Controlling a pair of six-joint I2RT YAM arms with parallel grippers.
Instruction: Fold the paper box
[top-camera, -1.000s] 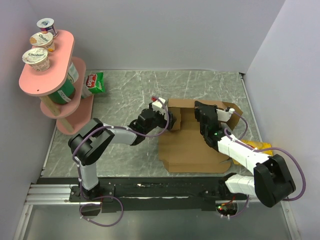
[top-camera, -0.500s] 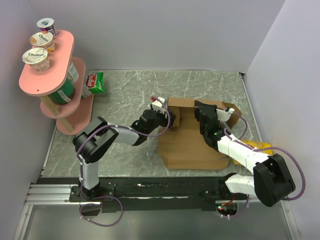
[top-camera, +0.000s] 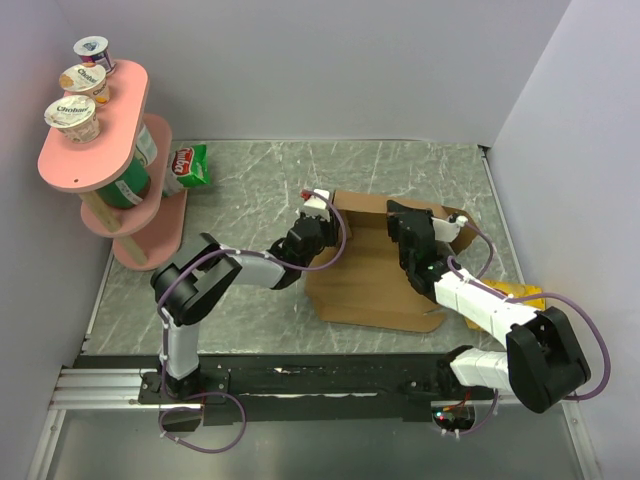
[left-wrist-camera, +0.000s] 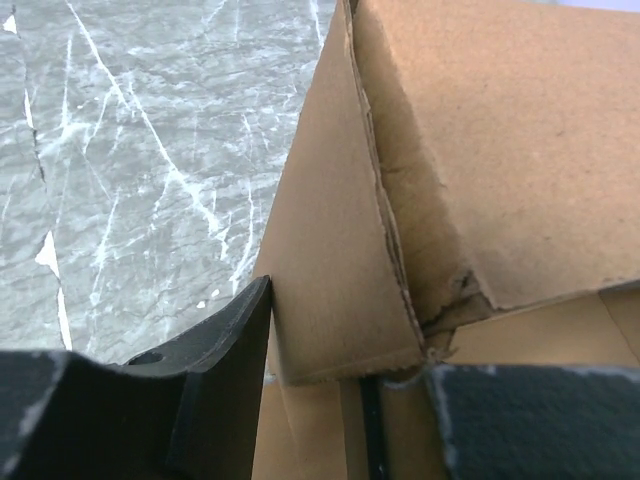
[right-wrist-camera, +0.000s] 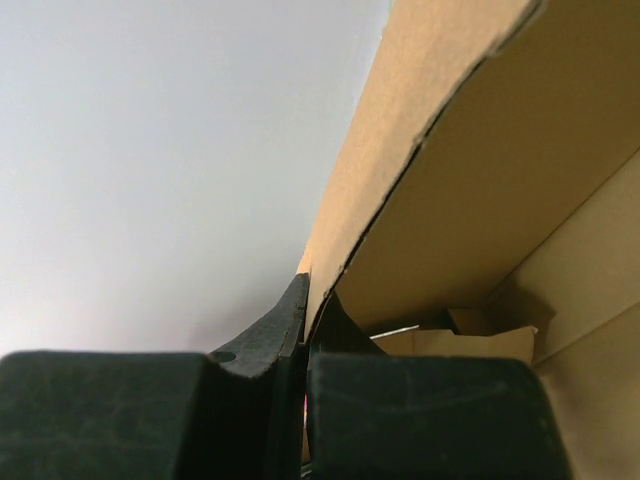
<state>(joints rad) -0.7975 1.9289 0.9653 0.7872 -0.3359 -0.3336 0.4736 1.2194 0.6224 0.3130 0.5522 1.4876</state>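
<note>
The right gripper is pinched almost closed on the paper box. In the right wrist view its two dark fingers meet low in the centre of the frame, with only the thin edge of a raised cardboard panel between them. That panel runs from the fingers to the upper right of the frame. Beneath it, at the lower right, the inside of the box shows with a small folded tab.

The left gripper stands partly apart, astride a raised side flap at a ragged corner of the box. The finger at the lower left of the left wrist view touches the flap's outer face with its tip. The other finger, at the lower right, lies on the far side of the cardboard, and I cannot tell whether it presses on it.

In the top view the box lies on the grey marbled table, right of centre, between the two arms, with panels standing up at its far side and left edge. The left gripper is at its left edge and the right gripper over its upper right part. Both pairs of fingertips are hidden there by the gripper bodies and the cardboard. The right arm covers the box's right edge and part of a yellow thing beside it, which is too hidden to identify. Both wrist views cut the box off at the frame edges.
</note>
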